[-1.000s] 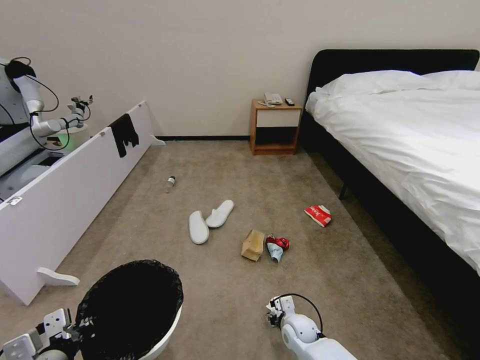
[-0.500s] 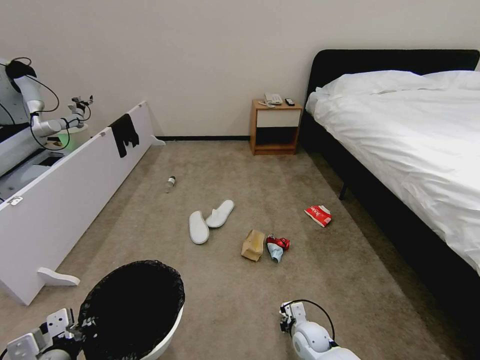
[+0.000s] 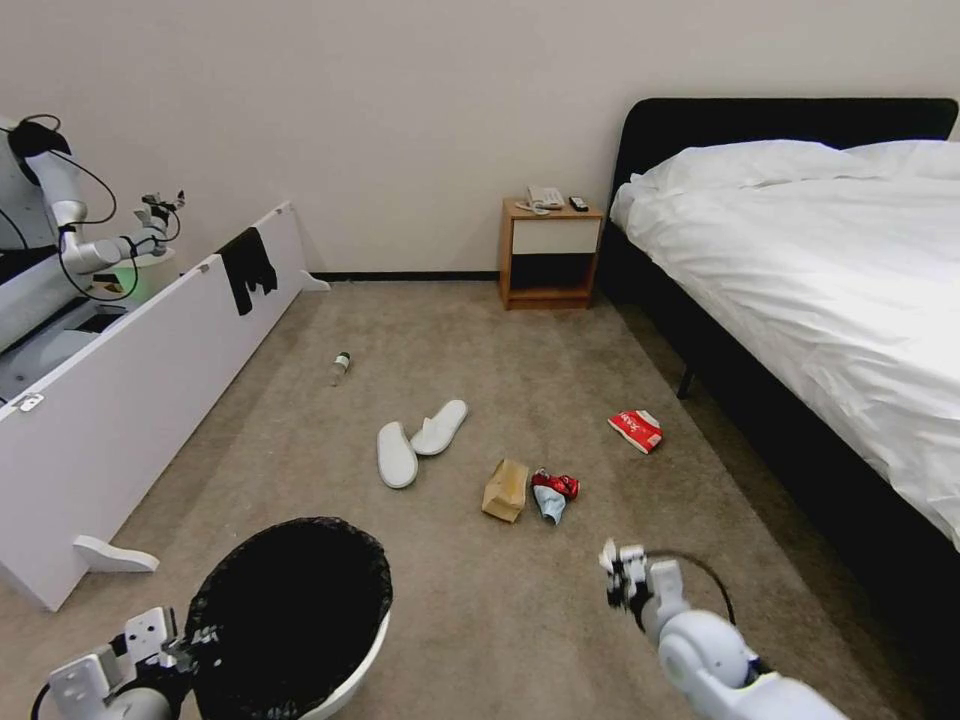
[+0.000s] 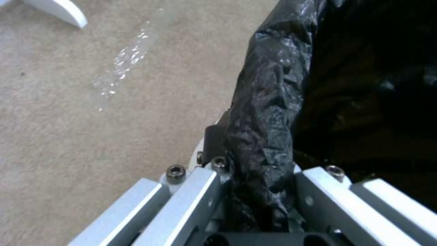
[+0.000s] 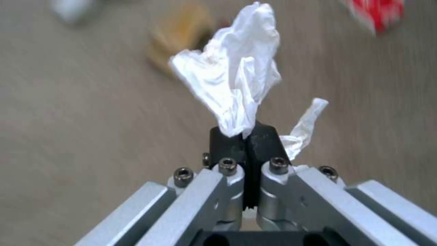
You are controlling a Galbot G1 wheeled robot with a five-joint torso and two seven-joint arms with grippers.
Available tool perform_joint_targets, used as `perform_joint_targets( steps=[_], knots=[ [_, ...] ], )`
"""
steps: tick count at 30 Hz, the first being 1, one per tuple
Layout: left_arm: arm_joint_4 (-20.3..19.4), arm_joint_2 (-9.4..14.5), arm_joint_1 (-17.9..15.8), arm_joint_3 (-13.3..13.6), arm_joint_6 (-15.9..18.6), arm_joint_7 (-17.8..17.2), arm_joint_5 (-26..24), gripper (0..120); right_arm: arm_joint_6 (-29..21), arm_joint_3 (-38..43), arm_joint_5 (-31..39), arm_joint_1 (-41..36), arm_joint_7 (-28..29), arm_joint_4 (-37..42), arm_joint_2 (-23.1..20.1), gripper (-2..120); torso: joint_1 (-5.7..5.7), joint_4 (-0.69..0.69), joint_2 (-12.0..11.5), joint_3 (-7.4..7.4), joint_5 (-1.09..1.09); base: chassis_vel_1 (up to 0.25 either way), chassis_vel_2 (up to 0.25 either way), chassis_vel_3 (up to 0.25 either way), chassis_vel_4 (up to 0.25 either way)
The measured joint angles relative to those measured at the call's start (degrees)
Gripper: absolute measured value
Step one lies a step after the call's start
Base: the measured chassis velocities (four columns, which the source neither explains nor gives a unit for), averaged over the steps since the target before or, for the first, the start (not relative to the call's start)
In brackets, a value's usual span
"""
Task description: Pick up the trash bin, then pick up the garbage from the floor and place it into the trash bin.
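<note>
Low at the robot's left, the left gripper (image 4: pixel 255 177) pinches the rim of the trash bin (image 3: pixel 300 610). The right gripper (image 5: pixel 245 143), above the carpet (image 3: pixel 480 620), is pressed together on a crumpled white tissue (image 5: pixel 237 85).

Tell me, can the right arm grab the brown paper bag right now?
Probably not yet. The right gripper is shut on a crumpled white tissue, so it has no free grip. The brown paper bag lies on open carpet ahead of it with nothing in the way.
</note>
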Motion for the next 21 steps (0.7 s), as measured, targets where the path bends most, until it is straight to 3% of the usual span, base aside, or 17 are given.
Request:
perform_joint_targets(
  steps=[7,12,14,21],
  knots=[
    [-0.5,0.6,-0.5,1.4,0.0,-0.2,-0.4,2,1.1,0.0,5.9,3.1,-0.2,11.4,-3.1,0,0.0,0.0,0.0,0.0,0.01,0.0,0.0,0.0,0.0],
    [-0.7,1.4,-0.7,1.9,0.0,-0.1,-0.5,2,1.5,-5.5,12.0,12.5,-0.1,19.4,-4.5,0,0.0,0.05,0.0,0.0,-0.02,0.0,0.0,0.0,0.0],
    [-0.7,1.7,-0.8,1.9,0.0,0.0,-0.5,2,1.3,-7.8,13.6,15.2,0.2,20.6,-4.6,0,0.0,-0.01,0.0,0.0,-0.02,0.0,0.0,0.0,0.0],
    [-0.8,2.8,-1.1,2.1,0.0,0.2,-0.5,2,-0.4,-19.4,20.2,29.7,0.6,22.6,-2.3,0,0.0,0.01,0.0,0.0,0.0,0.0,0.0,0.0,0.0]
  ],
)
